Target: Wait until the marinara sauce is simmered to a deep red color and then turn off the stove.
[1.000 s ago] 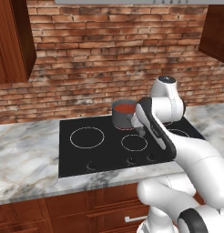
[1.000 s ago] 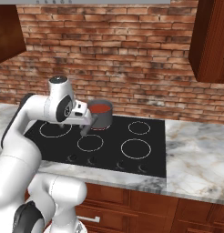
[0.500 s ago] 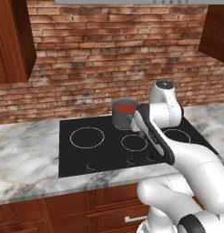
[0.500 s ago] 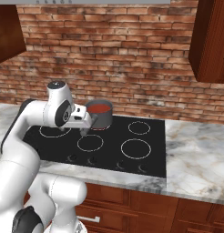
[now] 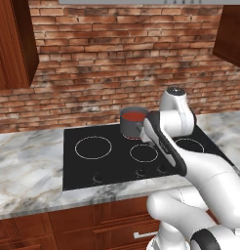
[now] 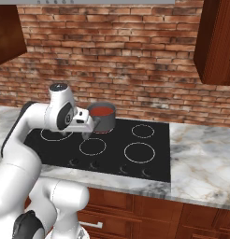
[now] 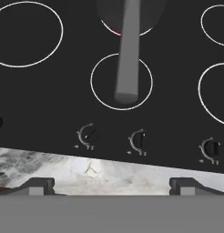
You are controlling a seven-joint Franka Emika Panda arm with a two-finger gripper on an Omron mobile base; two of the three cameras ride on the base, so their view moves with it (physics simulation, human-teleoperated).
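The marinara sauce (image 5: pixel 135 117) (image 6: pixel 103 111) shows as a red disc inside a small dark grey saucepan (image 5: pixel 132 127) (image 6: pixel 104 122) on the back burner of the stove (image 5: pixel 83 166) (image 6: pixel 159 154). The pan's long handle (image 7: pixel 127 54) points toward the front of the black cooktop. My gripper (image 6: pixel 86 134) (image 7: pixel 112 185) hangs open and empty over the stove's front edge, in front of the pan and apart from it. Below it lies a row of dark knobs (image 7: pixel 88 135) (image 7: pixel 138 140) (image 7: pixel 210 148). A thin red glow (image 7: pixel 112 30) shows under the pan.
A marble counter (image 5: pixel 24 171) (image 6: pixel 205 149) flanks the cooktop on both sides. A brick wall (image 5: pixel 117 58) rises behind, with wooden cabinets (image 5: pixel 14 44) (image 6: pixel 217 42) above at left and right. Unused ring burners (image 5: pixel 93 147) (image 6: pixel 139 152) lie around the pan.
My hand has sunk slightly toward the stove's front and the upper arm has shifted a little. Pan and sauce have stayed put.
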